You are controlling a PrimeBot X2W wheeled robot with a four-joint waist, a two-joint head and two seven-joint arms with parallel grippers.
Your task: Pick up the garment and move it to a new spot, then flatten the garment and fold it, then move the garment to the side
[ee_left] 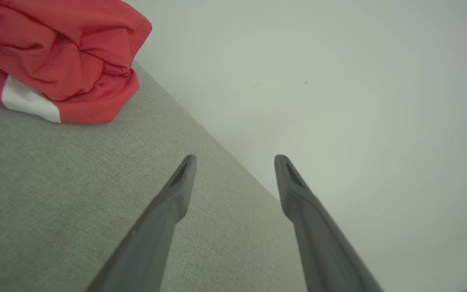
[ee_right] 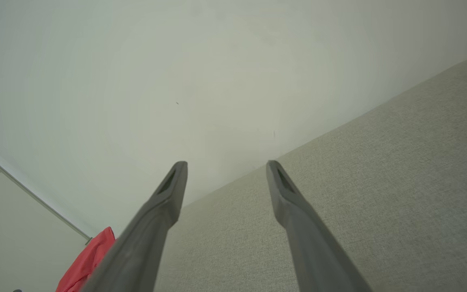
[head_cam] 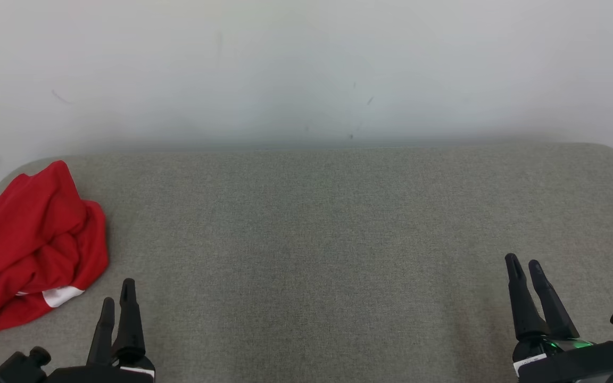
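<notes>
The garment (head_cam: 30, 244) is a crumpled red shirt with white trim, heaped at the far left of the grey fabric table (head_cam: 317, 234). In the left wrist view the garment (ee_left: 55, 56) lies at the upper left, apart from the fingers. My left gripper (head_cam: 117, 292) hangs open near the front edge, just right of the heap and not touching it. My right gripper (head_cam: 523, 263) stands open at the lower right, far from the cloth. In the right wrist view a red corner of the garment (ee_right: 89, 261) peeks out behind the left finger. Both grippers (ee_left: 235, 160) (ee_right: 226, 166) hold nothing.
A pale wall (head_cam: 306, 69) rises directly behind the table's back edge. The table's rear corners are rounded. In the right wrist view a floor line (ee_right: 31, 198) runs past the table's far end.
</notes>
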